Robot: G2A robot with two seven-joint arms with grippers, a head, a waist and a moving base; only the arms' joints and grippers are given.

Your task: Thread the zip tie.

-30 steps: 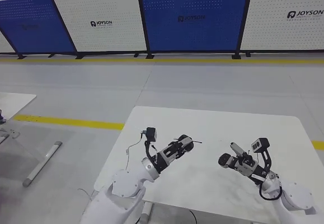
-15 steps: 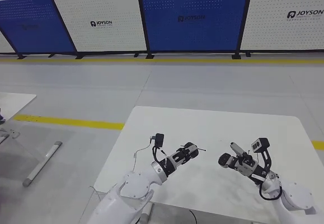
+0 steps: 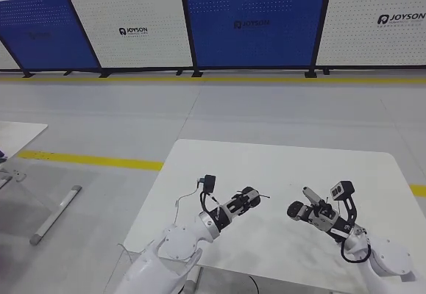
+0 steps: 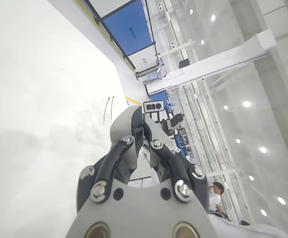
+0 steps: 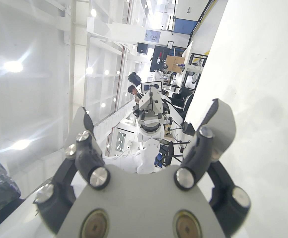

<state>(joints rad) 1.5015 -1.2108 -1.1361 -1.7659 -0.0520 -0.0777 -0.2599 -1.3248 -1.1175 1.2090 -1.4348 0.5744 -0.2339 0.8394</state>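
Note:
My left gripper [image 3: 250, 197] hovers over the near middle of the white table [image 3: 308, 162], shut on a thin black zip tie [image 3: 263, 196] whose end pokes out toward the right arm. In the left wrist view the left gripper [image 4: 140, 115] has its fingertips pressed together. My right gripper [image 3: 298, 203] faces it from a short way off, open and holding nothing. In the right wrist view the right gripper [image 5: 150, 106] has its jaws spread wide, with the left gripper [image 5: 151, 99] seen straight ahead between them.
Two spare black zip ties [image 4: 108, 110] lie side by side on the table beyond the left gripper. The tabletop [image 4: 34, 75] around both arms is otherwise bare. Blue and white partition panels [image 3: 253, 33] stand across the floor behind.
Over the first half second the left arm moved down and a little toward the right gripper, carrying the zip tie. Since then it has held still. The right arm has not moved.

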